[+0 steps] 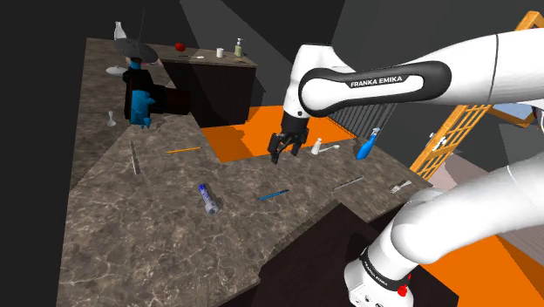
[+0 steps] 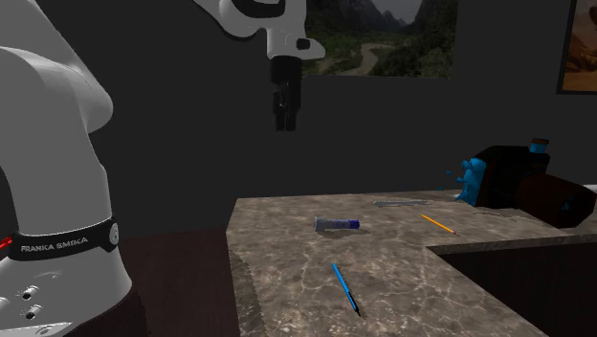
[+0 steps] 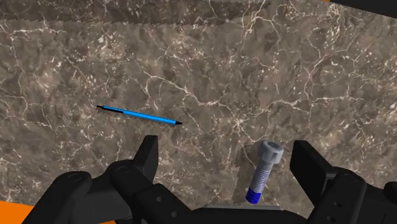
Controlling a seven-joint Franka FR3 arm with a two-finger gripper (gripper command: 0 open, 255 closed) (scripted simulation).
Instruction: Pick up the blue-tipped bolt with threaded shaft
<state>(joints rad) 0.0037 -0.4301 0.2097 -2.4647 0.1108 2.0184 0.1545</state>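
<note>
Claw (image 3: pixel 228 153), spread wide, points straight down, well above the bolt (image 3: pixel 264 170) on counter (image 3: pixel 254 63).

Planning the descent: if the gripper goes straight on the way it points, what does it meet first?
Probably the marble countertop, just beside the bolt, which lies within the span of the open gripper, near one side. Depth is unclear, so it might clip the bolt.

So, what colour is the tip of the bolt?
Blue, on an otherwise grey bolt; the wrist view shows it best.
</note>
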